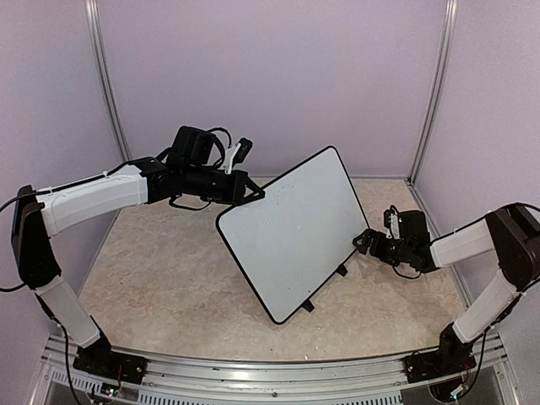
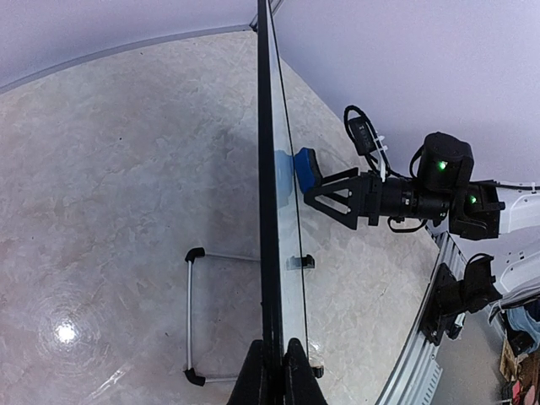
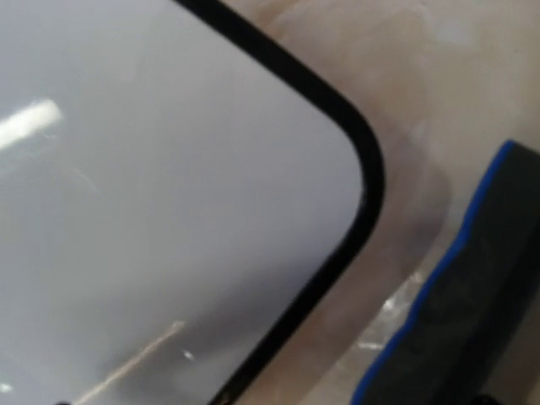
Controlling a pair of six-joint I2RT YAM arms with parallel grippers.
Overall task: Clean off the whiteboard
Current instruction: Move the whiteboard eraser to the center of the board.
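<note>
The whiteboard point(image 1: 291, 232) stands tilted on the table, its white face toward the arms; I see no marks on it. My left gripper point(image 1: 253, 192) is shut on its upper left rim. In the left wrist view the board point(image 2: 270, 169) runs edge-on up the frame, with the left gripper point(image 2: 281, 371) pinching it at the bottom. My right gripper point(image 1: 364, 243) is at the board's right edge, open beside a blue eraser point(image 2: 306, 169). The right wrist view shows a rounded board corner point(image 3: 169, 186) and the eraser point(image 3: 472, 321) at lower right; its fingers are barely in frame.
A wire stand point(image 2: 190, 312) props the board from behind. Two black clip feet point(image 1: 342, 271) sit along its lower rim. Lilac walls close in three sides. A metal rail point(image 1: 270, 371) carrying the arm bases runs along the near edge.
</note>
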